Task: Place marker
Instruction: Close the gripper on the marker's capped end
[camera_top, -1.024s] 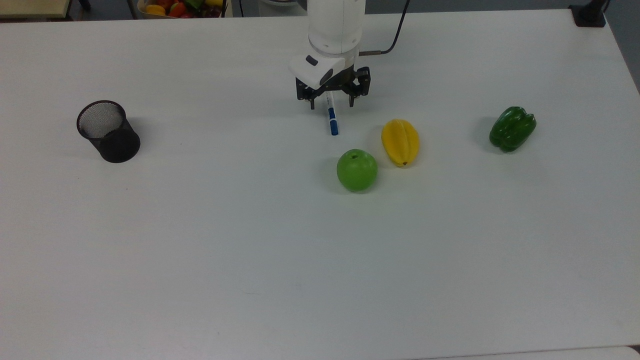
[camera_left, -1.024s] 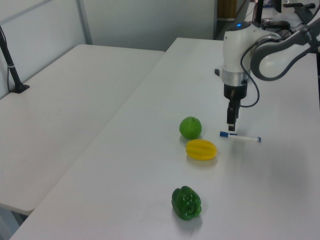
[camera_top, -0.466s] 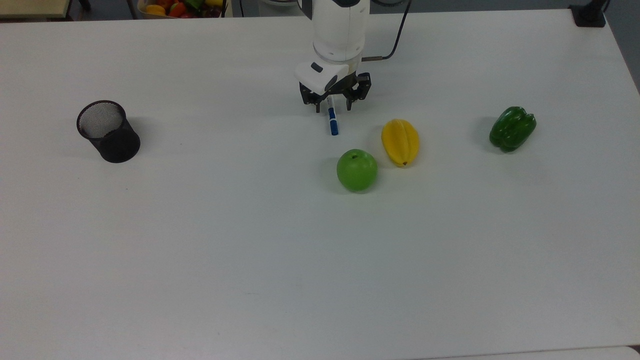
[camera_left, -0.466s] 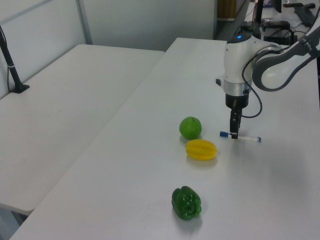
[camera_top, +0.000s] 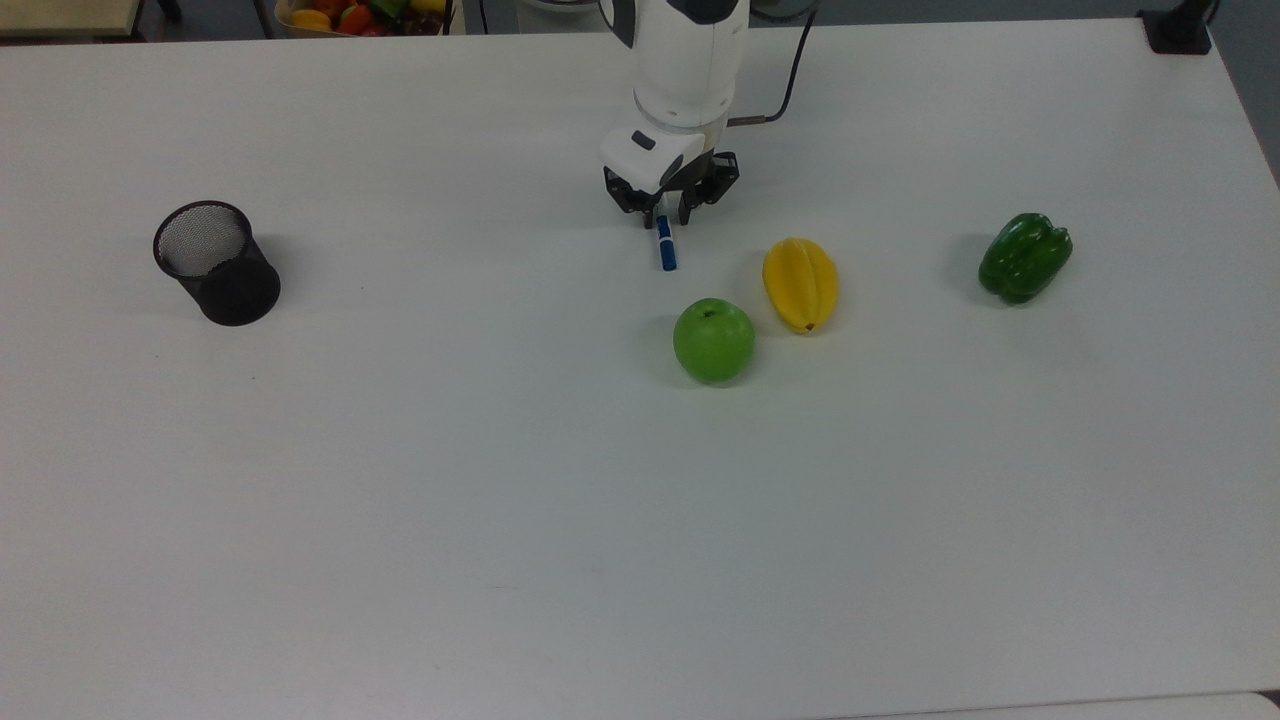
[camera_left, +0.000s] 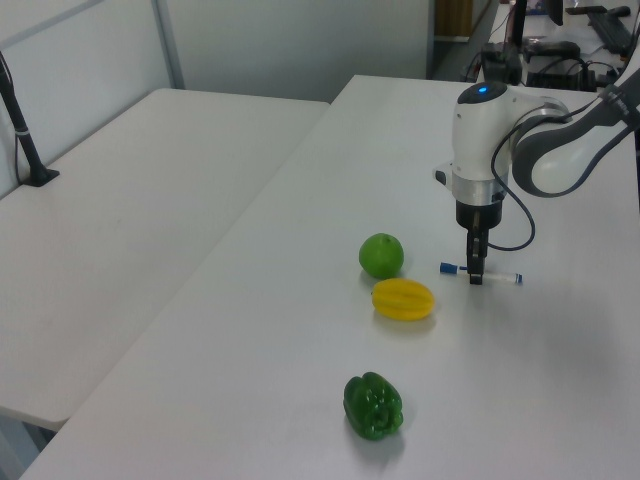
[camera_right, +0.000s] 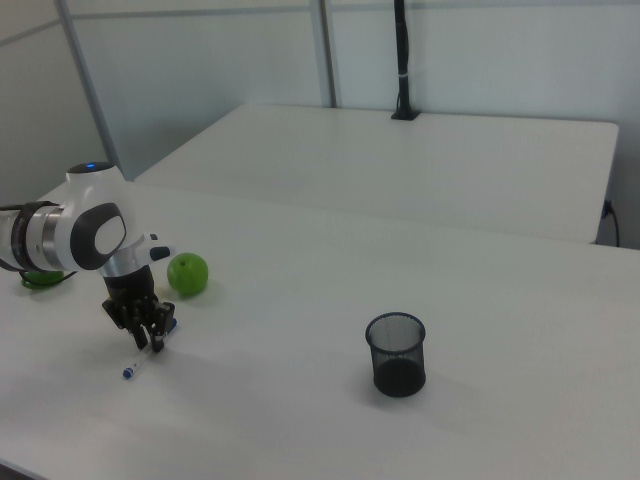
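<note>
My end effector (camera_top: 665, 222) sits low over the bench (camera_top: 500, 500), upper centre of the top view, straddling the marker (camera_top: 665, 247). The fingers are narrowly apart, one on each side of the white barrel; I cannot tell if they are touching it. The marker lies flat on the bench, blue cap poking out toward the bottom of the top view. In the left view the end effector (camera_left: 476, 278) comes straight down onto the marker (camera_left: 500, 276) mid-length, right of centre. In the right view the end effector (camera_right: 152, 345) is at lower left, with the marker (camera_right: 140, 363) sticking out below it.

Around it: green apple (camera_top: 714, 340) just below the marker in the top view, near but apart. Yellow fruit (camera_top: 800, 283) right of the marker, close to the apple, not touching. Green bell pepper (camera_top: 1024, 256) well off at the right of the top view. Nothing lies between the end effector and the marker. In the left view, apple (camera_left: 381, 255) and yellow fruit (camera_left: 403, 299) sit left of the marker, pepper (camera_left: 373, 406) at the bottom.

Containers: black mesh cup (camera_top: 215, 262) at the left of the top view, upright, well apart from everything; what I see of the inside is bare mesh. Same cup (camera_right: 397, 354) is at centre right of the right view. A bin of mixed fruit (camera_top: 360, 15) sits at the top edge of the top view, off the bench.
</note>
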